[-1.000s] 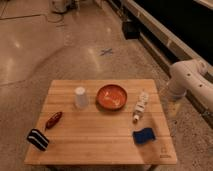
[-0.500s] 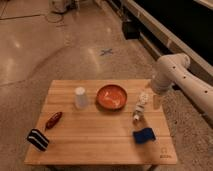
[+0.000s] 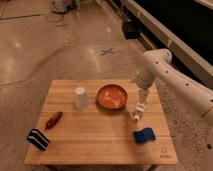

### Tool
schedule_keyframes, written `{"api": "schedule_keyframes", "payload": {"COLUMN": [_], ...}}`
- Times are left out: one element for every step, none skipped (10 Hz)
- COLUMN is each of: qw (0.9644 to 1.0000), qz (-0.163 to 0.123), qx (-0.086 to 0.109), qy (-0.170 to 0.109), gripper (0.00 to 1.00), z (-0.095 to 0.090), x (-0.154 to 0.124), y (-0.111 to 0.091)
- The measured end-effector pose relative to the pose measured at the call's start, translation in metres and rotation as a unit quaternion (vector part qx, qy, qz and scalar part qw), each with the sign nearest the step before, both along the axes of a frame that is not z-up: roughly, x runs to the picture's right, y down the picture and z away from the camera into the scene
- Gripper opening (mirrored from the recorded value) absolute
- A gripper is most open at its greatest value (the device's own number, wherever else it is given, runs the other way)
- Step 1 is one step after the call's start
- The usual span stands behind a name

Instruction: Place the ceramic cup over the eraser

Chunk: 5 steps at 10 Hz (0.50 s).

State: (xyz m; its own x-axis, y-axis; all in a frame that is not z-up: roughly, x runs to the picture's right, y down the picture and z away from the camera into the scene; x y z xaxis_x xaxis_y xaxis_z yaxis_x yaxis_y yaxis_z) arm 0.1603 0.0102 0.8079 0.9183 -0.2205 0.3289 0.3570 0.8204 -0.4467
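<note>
The white ceramic cup stands upside down on the wooden table, left of the orange bowl. The black eraser with white stripes lies near the table's front left corner. My gripper hangs from the white arm over the table's right side, just right of the bowl and above the white bottle. It is far from the cup and the eraser.
A reddish-brown elongated object lies between the cup and the eraser. A blue block sits at the front right. A dark bench runs along the back right. Polished floor surrounds the table.
The arm has swung in from the right edge toward the table's centre, and the gripper now sits over the bottle next to the bowl. The objects have not moved.
</note>
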Motion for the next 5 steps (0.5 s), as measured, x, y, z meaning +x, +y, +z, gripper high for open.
{"api": "schedule_keyframes", "payload": {"qw": [0.9997, 0.999, 0.998, 0.9967, 0.9945], "qz": [-0.017, -0.03, -0.042, -0.055, -0.07], "qx": [0.006, 0.011, 0.015, 0.019, 0.025], "qy": [-0.019, -0.032, -0.045, -0.057, -0.074], "gripper": [0.8, 0.8, 0.8, 0.8, 0.8], "z": [-0.001, -0.003, -0.005, -0.007, -0.011], "x": [-0.023, -0.04, -0.056, -0.072, -0.093], "y": [-0.002, -0.003, -0.003, -0.003, -0.003]}}
